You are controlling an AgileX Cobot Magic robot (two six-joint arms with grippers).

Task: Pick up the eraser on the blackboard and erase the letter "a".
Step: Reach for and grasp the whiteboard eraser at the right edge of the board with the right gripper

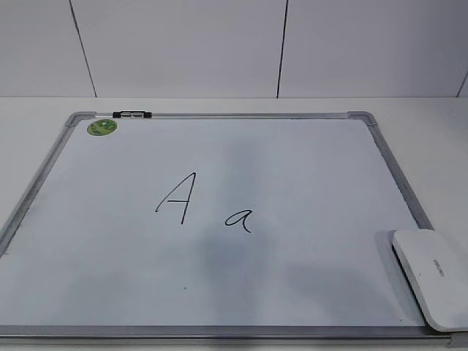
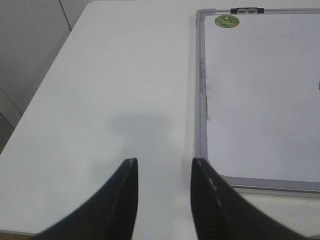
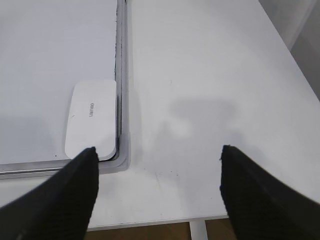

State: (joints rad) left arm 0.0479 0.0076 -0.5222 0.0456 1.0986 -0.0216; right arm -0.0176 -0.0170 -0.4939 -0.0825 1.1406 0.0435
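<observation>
The right gripper (image 3: 157, 172) is wide open and empty, above the bare table; the eraser (image 3: 93, 117) lies just ahead to its left, in the blackboard's (image 1: 398, 183) near right corner. Its long side runs along the frame. The left gripper (image 2: 162, 172), partly open, is off the board's left edge, so the right arm looks nearer, and the letter "a" (image 1: 239, 219) waits farther in.

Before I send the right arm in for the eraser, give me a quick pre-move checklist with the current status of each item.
1. Eraser lies flat in the near right corner of the blackboard, nothing on it: ok.
2. Right gripper open, jaws wide apart and empty: ok.
3. Right gripper lined up over the eraser: not ok; it hangs over the bare table, with the eraser off to the left in the right wrist view.
4. Left gripper open and off the board, over the table at its left edge: ok.
5. Letter "a" intact, separate from the capital "A": ok.
6. Felt side facing down: ok.
</observation>
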